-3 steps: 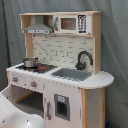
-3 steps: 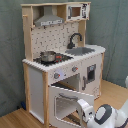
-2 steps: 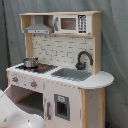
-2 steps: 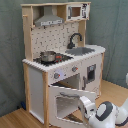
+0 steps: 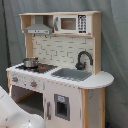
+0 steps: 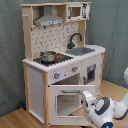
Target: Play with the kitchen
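White-and-pale-wood toy kitchen point(image 6: 60, 60) oven door point(image 6: 67, 102) hangs open; hand point(image 6: 89, 100) at its edge, grip unclear, probably swing gently.

My white-and-black arm point(image 6: 107, 110) reaches in low from the second exterior view's right, wrist bent, my hand point(image 6: 86, 100) forward.

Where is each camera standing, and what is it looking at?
First exterior view: faces the kitchen from its sink end; only a white piece of the arm shows, bottom left.
Second exterior view: faces the kitchen from its stove end, oven door open; the arm reaches in from the bottom right.
Both show the pot, faucet and microwave.
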Controlling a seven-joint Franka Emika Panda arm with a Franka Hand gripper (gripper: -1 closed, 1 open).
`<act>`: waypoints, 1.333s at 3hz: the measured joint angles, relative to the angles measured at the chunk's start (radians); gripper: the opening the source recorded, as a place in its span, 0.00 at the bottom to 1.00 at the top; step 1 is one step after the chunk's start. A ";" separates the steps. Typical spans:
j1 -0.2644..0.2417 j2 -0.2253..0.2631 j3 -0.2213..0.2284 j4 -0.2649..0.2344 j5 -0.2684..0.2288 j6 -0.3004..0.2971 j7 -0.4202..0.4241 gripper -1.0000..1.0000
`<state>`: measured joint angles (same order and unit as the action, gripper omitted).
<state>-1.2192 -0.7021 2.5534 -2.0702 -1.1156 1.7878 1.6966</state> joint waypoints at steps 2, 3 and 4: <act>-0.067 0.003 -0.078 -0.048 -0.085 0.110 0.075 0.00; -0.115 0.003 -0.097 -0.070 -0.144 0.166 0.113 0.00; -0.129 0.003 -0.156 -0.085 -0.191 0.233 0.123 0.00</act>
<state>-1.3483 -0.6991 2.3976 -2.1551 -1.3070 2.0209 1.8195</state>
